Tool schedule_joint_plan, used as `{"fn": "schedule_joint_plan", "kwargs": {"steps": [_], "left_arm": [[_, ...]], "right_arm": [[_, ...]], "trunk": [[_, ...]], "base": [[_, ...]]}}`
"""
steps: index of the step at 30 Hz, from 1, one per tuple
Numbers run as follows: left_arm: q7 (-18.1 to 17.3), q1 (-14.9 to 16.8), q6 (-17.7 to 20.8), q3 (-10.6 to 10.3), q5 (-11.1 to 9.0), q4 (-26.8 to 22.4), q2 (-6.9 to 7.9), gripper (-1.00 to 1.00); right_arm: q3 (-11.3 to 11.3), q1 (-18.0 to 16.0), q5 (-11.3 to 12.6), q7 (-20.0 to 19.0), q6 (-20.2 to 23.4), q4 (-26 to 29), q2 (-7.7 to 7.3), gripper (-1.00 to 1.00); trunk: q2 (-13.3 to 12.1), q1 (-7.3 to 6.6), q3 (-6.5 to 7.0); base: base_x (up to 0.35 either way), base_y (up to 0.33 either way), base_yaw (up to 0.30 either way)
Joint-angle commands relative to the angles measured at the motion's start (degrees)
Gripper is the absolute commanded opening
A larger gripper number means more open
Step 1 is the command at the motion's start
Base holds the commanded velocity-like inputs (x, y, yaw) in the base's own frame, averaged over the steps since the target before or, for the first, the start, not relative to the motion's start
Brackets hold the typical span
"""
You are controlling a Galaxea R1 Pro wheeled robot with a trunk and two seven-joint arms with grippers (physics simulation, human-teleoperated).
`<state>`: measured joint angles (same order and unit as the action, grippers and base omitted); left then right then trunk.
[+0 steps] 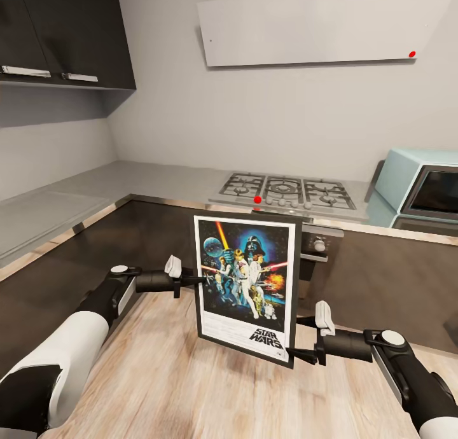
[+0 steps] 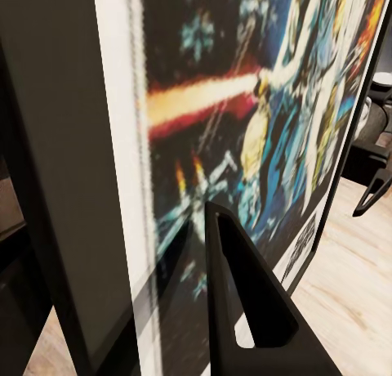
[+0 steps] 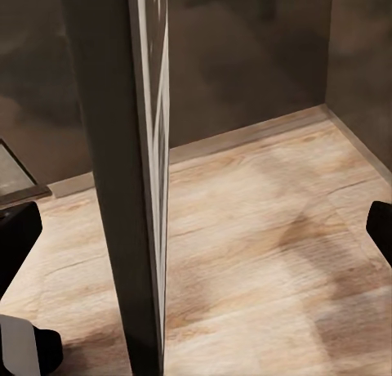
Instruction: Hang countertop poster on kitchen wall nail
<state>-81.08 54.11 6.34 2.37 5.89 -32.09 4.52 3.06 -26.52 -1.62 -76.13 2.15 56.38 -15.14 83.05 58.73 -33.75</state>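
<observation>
Floor: the wooden floor (image 1: 165, 375) is lying under both arms, nearest of all.
Right gripper: the right gripper (image 1: 300, 354) is open around the bottom right corner of the poster (image 1: 247, 285).
Left gripper: the left gripper (image 1: 198, 278) is holding the poster's left edge, about halfway up; one dark finger (image 2: 245, 302) is lying flat on the picture side.
Poster: it is hanging in the air, upright and a bit tilted, off the tabletop and in front of the dark cabinets.
Tabletop: the kitchen countertop (image 1: 159, 181) is sitting behind, with the gas hob (image 1: 286, 191) set in it.
Wall: a tiny dark dot (image 1: 210, 41) is showing up high; I cannot tell if it is a nail.
Done: picking up looks finished.
Left: finding a nail and hanging the poster.
</observation>
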Motion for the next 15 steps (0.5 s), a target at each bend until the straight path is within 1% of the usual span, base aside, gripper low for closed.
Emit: {"fn": "schedule_joint_plan", "kwargs": {"steps": [1, 12, 13, 15], "left_arm": [[-0.33, 0.03, 0.61, 0.26, 0.44, -0.07, -0.04, -1.0], [-0.31, 0.03, 0.61, 0.26, 0.44, -0.07, -0.04, -1.0], [-0.31, 0.03, 0.61, 0.26, 0.44, -0.07, -0.04, -1.0], [-0.32, 0.03, 0.61, 0.26, 0.44, -0.07, -0.04, -1.0]], "right_arm": [[0.1, -0.03, -0.16, -0.25, 0.23, 0.05, 0.02, 1.0], [0.1, -0.02, -0.15, -0.25, 0.23, 0.05, 0.02, 1.0], [0.1, -0.02, -0.15, -0.25, 0.23, 0.05, 0.02, -1.0], [0.1, -0.02, -0.14, -0.25, 0.23, 0.05, 0.02, -1.0]], "trunk": [[0.03, 0.0, -0.06], [0.03, 0.0, -0.06], [0.03, 0.0, -0.06], [0.03, 0.0, -0.06]], "base": [[0.0, 0.0, 0.0], [0.0, 0.0, 0.0], [0.0, 0.0, 0.0], [0.0, 0.0, 0.0]]}}
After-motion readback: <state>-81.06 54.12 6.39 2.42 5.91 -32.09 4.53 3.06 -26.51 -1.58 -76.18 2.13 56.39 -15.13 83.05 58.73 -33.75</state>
